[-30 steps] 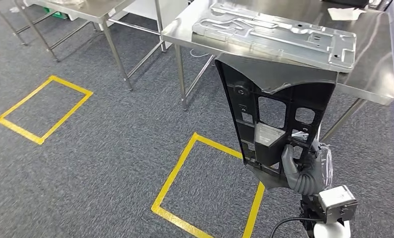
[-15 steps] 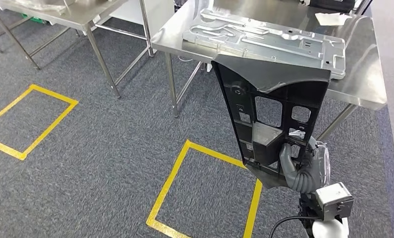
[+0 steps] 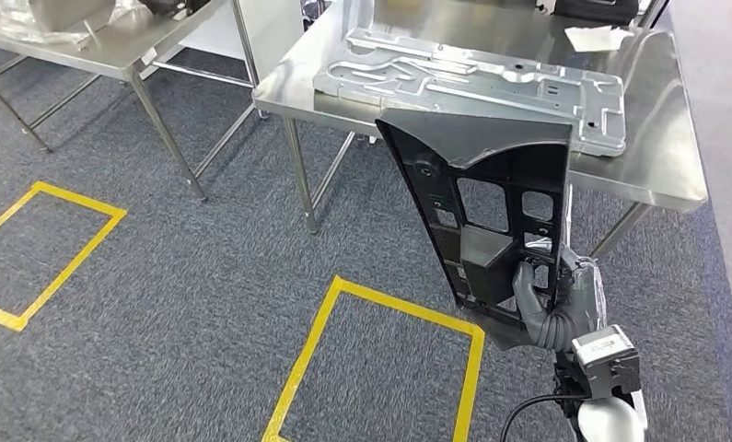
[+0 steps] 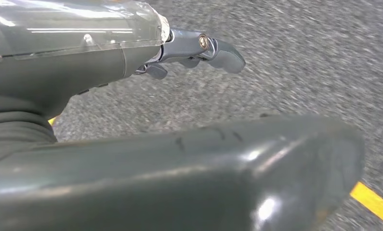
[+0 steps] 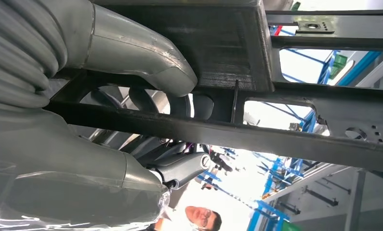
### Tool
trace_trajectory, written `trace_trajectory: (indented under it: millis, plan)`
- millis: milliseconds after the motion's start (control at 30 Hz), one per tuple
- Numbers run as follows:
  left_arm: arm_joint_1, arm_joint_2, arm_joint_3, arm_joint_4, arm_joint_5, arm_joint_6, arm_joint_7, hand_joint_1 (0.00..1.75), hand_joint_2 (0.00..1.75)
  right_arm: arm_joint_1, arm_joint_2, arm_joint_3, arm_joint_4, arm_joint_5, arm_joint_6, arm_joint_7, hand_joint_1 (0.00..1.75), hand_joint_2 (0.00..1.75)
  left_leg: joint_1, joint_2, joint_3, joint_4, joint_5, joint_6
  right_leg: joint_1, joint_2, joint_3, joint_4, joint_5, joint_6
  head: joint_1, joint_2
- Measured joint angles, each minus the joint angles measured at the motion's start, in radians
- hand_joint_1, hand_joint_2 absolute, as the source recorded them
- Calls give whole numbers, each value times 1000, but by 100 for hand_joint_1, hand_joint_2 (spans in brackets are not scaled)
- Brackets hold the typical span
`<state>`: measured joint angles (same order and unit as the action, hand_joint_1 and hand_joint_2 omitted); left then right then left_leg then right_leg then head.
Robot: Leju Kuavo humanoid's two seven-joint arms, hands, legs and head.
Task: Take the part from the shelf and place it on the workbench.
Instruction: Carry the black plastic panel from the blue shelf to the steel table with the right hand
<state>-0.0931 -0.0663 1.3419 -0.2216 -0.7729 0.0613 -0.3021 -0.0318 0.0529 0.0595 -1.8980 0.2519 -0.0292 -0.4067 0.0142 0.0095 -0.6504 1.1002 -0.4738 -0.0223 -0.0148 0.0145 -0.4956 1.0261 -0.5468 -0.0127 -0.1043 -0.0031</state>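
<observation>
Upright, black plastic frame part with rectangular cut-outs (image 3: 491, 221) gripped near its lower end by right hand (image 3: 551, 308), fingers through an opening, before steel workbench (image 3: 661, 175) bearing ribbed grey metal panel (image 3: 472, 78), left hand (image 4: 131, 96) empty, fingers apart, above grey carpet (image 3: 178, 276).

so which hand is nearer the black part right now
Right. The right hand grips the black part at its lower end; the left hand hangs over the carpet, holding nothing.

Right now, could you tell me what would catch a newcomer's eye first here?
The tall black plastic frame, held upright by the right hand near its lower end. Behind it, a steel table carries a flat stamped metal plate, and yellow tape squares mark the grey carpet.
</observation>
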Motion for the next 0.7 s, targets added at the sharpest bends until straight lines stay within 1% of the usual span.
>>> trace_trajectory:
  millis: [33,67,100,133,167,200,233,267,300,333,367,400,433,467,500,533,567,600,633,667,700]
  plan:
    - [0,0,0,0,0,0,1,0,0,-1,0,0,2,2,1,1,175,175,-3,1,8,-30,18,6,1,1,8,-3,-9,7,0,0]
    - [1,0,0,0,0,-1,2,0,0,-1,0,0,4,4,3,2,175,175,-5,1,11,-43,21,13,2,2,16,-4,-14,15,0,0]
    - [1,0,0,0,-1,-1,3,0,0,-2,0,0,5,5,3,2,175,175,-6,0,18,-47,8,22,3,3,22,-4,-14,23,0,0]
    - [1,0,0,0,-2,-2,4,0,0,-2,0,0,5,6,3,3,175,175,-5,-2,29,-52,9,32,3,2,26,2,-12,30,0,0]
    - [2,0,0,0,-3,-2,4,0,0,-3,0,0,5,7,3,3,175,175,-3,-3,41,-57,7,40,2,0,23,24,-7,36,0,0]
    - [1,0,0,0,-5,-3,4,0,0,-4,0,0,5,8,2,4,175,175,-3,-4,57,-61,2,48,2,-2,6,60,-5,40,1,0]
    - [1,0,-1,0,-7,-4,4,0,0,-4,0,0,5,10,1,5,175,175,-3,-5,71,-66,-4,53,1,-4,-27,114,-9,42,1,0]
    - [0,0,-1,0,-10,-5,4,0,0,-5,0,-1,5,14,0,8,175,175,-4,-5,85,-69,-13,57,1,-6,-72,176,-22,44,1,0]
    - [1,0,-1,0,-12,-6,4,0,0,-6,0,-3,5,18,-1,12,175,175,-5,-6,100,-73,-24,58,1,-6,-121,231,-48,44,1,0]
    - [1,0,-2,0,-14,-7,4,0,0,-7,-1,-6,7,25,-1,18,175,175,-6,-8,116,-76,-35,59,2,-7,-165,265,-77,43,1,0]
    - [2,0,-2,0,-15,-8,5,0,0,-11,-2,-9,10,31,-1,27,175,175,-7,-10,134,-80,-48,59,2,-7,-197,273,-100,40,1,0]
    - [3,0,-2,0,-17,-9,6,0,0,-19,-5,-12,13,37,0,38,175,175,-10,-11,156,-83,-62,59,4,-7,-216,251,-102,35,1,0]
    - [4,0,-3,0,-19,-11,6,0,0,-33,-8,-15,18,43,2,51,175,175,-13,-11,177,-87,-76,59,6,-8,-225,205,-73,27,1,0]
    - [4,-1,-3,0,-21,-13,6,0,0,-51,-12,-16,23,48,5,65,175,175,-15,-10,196,-91,-91,60,11,-9,-228,144,-5,15,1,0]
    - [3,-3,-4,0,-23,-15,6,0,0,-73,-18,-19,32,52,9,80,175,175,-18,-10,214,-95,-106,58,18,-7,-227,90,72,4,1,0]
    - [2,-4,-5,0,-23,-16,6,0,0,-99,-24,-21,41,57,12,97,175,175,-19,-9,230,-99,-120,55,25,-6,-222,52,130,-2,2,0]
    - [0,-5,-6,1,-23,-18,6,0,0,-128,-30,-22,50,61,16,115,175,175,-19,-9,248,-103,-129,51,30,-4,-215,31,165,-7,4,0]
    - [-2,-6,-7,1,-24,-19,6,0,0,-161,-35,-24,58,63,20,133,175,175,-19,-9,261,-101,-128,44,33,-1,-203,26,163,-8,5,0]
    - [-6,-4,-9,1,-24,-19,6,0,0,-198,-39,-24,64,63,25,149,175,175,-19,-8,262,-82,-115,38,30,1,-185,19,150,-11,7,0]
    - [-9,-3,-11,1,-24,-20,6,0,0,-234,-42,-25,69,62,28,162,175,175,-20,-9,249,-39,-90,32,26,2,-164,9,142,-15,7,0]
    - [-13,-3,-13,0,-25,-21,6,0,0,-267,-45,-25,75,60,30,172,175,175,-19,-10,217,24,-64,26,22,2,-139,0,131,-19,7,0]
